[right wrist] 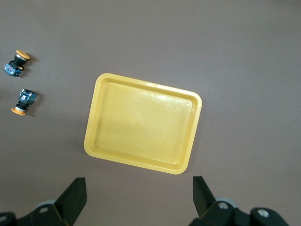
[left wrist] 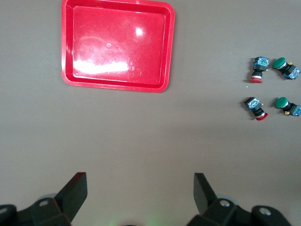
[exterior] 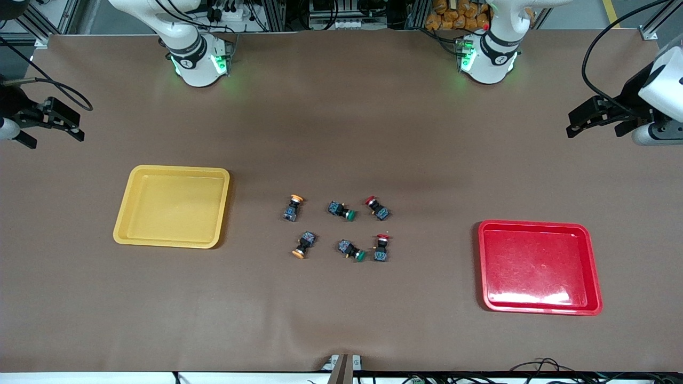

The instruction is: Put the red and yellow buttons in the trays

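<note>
Six buttons lie on their sides in two rows at mid-table. Two yellow buttons (exterior: 293, 208) (exterior: 303, 245) (right wrist: 15, 63) (right wrist: 23, 101) lie toward the yellow tray (exterior: 173, 205) (right wrist: 141, 122). Two red buttons (exterior: 377, 208) (exterior: 381, 248) (left wrist: 257, 70) (left wrist: 255, 107) lie toward the red tray (exterior: 539, 266) (left wrist: 117, 47). Both trays hold nothing. My left gripper (exterior: 594, 130) (left wrist: 140, 181) hangs open over bare table at the left arm's end. My right gripper (exterior: 56, 140) (right wrist: 139, 183) hangs open over the right arm's end. Neither holds anything.
Two green-capped buttons (exterior: 341, 210) (exterior: 352, 250) (left wrist: 286, 68) (left wrist: 288, 106) lie between the yellow and red ones. A brown mat (exterior: 341, 133) covers the table. A small fixture (exterior: 341, 367) sits at the table's edge nearest the front camera. Cables (exterior: 603, 58) trail from both grippers.
</note>
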